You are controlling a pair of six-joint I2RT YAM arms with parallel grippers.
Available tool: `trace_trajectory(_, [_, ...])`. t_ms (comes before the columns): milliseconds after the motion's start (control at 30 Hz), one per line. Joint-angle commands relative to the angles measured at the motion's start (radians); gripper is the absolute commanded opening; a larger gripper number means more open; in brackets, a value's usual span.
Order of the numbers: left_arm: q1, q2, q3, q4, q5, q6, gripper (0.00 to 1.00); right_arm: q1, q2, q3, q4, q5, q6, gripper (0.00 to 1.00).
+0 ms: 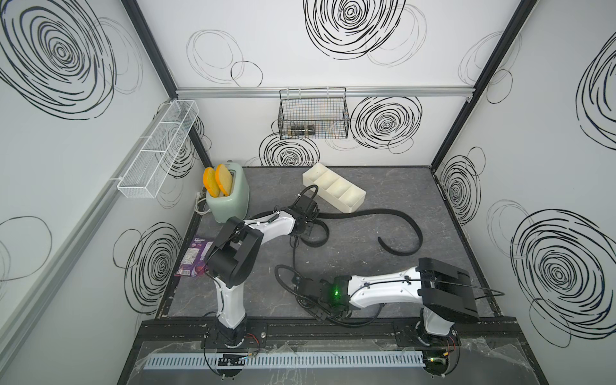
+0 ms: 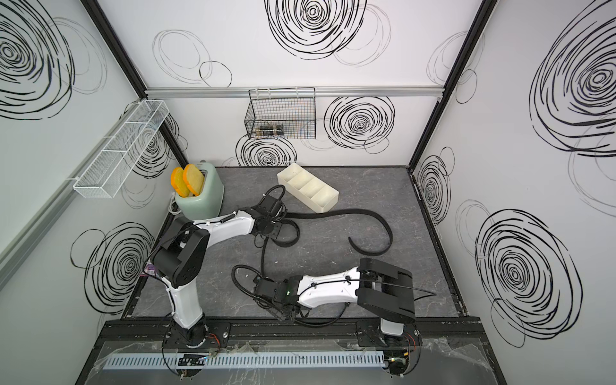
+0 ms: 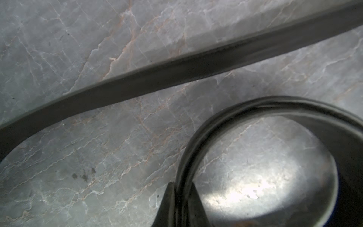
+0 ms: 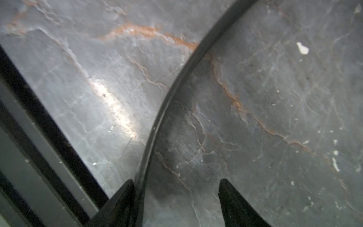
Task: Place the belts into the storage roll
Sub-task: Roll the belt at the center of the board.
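We see left gripper pinching belt coil; rest snakes over table just beside storage roll. Right gripper spread wide, black strip beside it; belt or cable, we cannot tell.

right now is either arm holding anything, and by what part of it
The left arm's fingers are shut on the belt, pinching the stacked layers of its coiled end. The right arm's fingers stand open and hold nothing.
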Motion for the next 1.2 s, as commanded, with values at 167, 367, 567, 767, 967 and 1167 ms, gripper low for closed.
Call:
trace_trajectory(167, [-0.001, -0.012, -0.051, -0.087, -0.051, 0.025, 0.0, -0.15, -0.077, -0.094, -0.149, 0.226, -0.033, 0.48])
trace_trajectory(367, [0.002, -0.016, -0.059, -0.103, -0.07, 0.027, 0.0, -0.428, -0.117, -0.117, -0.178, 0.207, -0.106, 0.48])
trace_trajectory(567, [0.0, -0.041, -0.094, -0.11, -0.075, 0.021, 0.0, -0.57, -0.013, 0.024, -0.22, 0.233, -0.143, 0.54])
trace_trajectory(767, [-0.007, -0.065, -0.124, -0.111, -0.081, 0.006, 0.0, -0.605, -0.096, 0.112, -0.227, 0.111, 0.01, 0.68])
trace_trajectory(967, [-0.019, -0.081, -0.14, -0.107, -0.097, 0.009, 0.0, -0.675, -0.373, -0.105, -0.016, -0.094, 0.584, 0.9])
trace_trajectory(1167, [-0.05, -0.097, -0.153, -0.1, -0.108, 0.016, 0.0, -0.752, -0.574, -0.277, 0.047, 0.027, 0.822, 0.98])
